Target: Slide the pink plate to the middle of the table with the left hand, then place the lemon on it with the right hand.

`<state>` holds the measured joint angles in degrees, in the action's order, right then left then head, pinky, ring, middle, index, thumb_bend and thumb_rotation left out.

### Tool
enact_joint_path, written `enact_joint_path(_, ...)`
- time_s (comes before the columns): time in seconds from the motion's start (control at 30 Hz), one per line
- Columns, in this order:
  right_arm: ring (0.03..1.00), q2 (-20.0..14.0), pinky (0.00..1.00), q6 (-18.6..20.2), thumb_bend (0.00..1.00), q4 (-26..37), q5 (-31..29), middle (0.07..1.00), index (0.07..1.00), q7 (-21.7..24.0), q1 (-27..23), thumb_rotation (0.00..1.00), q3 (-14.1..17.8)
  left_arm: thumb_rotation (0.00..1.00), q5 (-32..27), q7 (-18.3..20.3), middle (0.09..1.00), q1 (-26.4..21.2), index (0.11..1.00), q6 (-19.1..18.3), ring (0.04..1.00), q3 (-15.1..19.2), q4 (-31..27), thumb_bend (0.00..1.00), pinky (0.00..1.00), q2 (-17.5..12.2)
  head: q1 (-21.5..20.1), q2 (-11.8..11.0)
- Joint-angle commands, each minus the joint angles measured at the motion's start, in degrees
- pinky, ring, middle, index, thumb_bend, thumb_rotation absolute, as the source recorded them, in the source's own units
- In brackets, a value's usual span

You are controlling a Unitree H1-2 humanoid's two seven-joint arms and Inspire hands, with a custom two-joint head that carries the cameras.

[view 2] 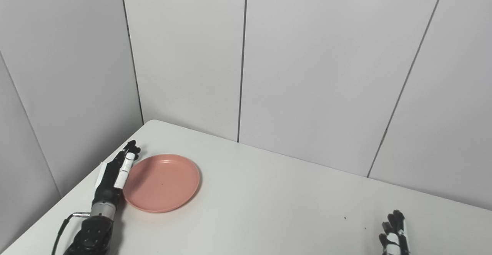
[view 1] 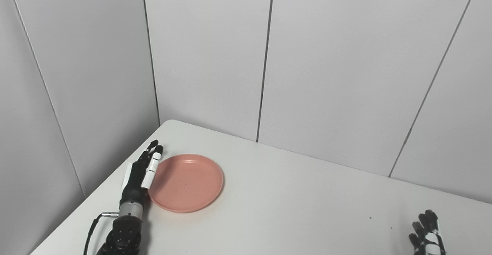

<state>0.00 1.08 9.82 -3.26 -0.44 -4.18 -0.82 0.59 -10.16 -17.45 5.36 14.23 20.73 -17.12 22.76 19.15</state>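
Note:
The pink plate (view 1: 186, 182) lies flat on the white table (view 1: 292, 205), toward its left side; it also shows in the right eye view (view 2: 162, 182). My left hand (view 1: 141, 172) is part shut, fingers partly curled and slightly apart, edge-on against the plate's left rim. My right hand (view 1: 426, 234) sits low at the bottom right, only its fingers in view, spread and holding nothing; it also shows in the right eye view (view 2: 394, 232). No lemon is in view.
Grey panel walls (view 1: 307, 55) close in the table at the back and left. The table's rounded far left corner (view 1: 171, 123) is just behind the plate. A black cable (view 1: 94, 224) runs by my left wrist.

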Motion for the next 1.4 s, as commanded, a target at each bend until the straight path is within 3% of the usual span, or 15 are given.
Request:
enact_joint_path(0.0,1.000,-0.14,1.00,0.51,0.25,2.60,-0.31,1.000,1.000,0.47,-1.02,1.00,0.23,1.00,-1.28,1.50,0.862,-0.84,0.875,1.28,0.866,-0.56,-1.24,0.71,0.88,0.62,-0.07,0.02)
enact_joint_path(0.4,1.000,-0.19,1.00,1.48,0.29,3.30,0.10,1.000,1.000,0.42,-0.93,1.00,0.17,1.00,-2.82,3.28,0.864,-0.89,0.869,-1.45,0.873,-2.08,-3.76,0.74,0.92,2.71,0.18,0.32)
enact_joint_path(0.57,1.000,-0.20,1.00,2.06,0.29,3.72,0.25,1.000,1.000,0.29,-0.93,1.00,0.17,1.00,-6.91,5.33,0.859,-1.25,0.870,-1.38,0.875,-1.74,-3.76,0.75,0.92,3.99,-0.05,0.60)
enact_joint_path(0.93,1.000,-0.23,1.00,2.76,0.32,4.39,0.06,1.000,1.000,0.37,-1.03,1.00,0.24,1.00,-11.26,7.50,0.839,-1.65,0.849,-1.47,0.844,-2.55,-4.50,0.73,0.85,6.02,-0.17,1.04)
enact_joint_path(1.37,1.000,0.27,1.00,3.97,0.32,5.36,0.60,1.000,1.000,-0.17,-1.08,1.00,0.12,1.00,-13.81,11.95,0.847,-2.79,0.859,-3.66,0.863,-6.16,-4.44,0.73,0.89,8.68,-0.54,1.23)
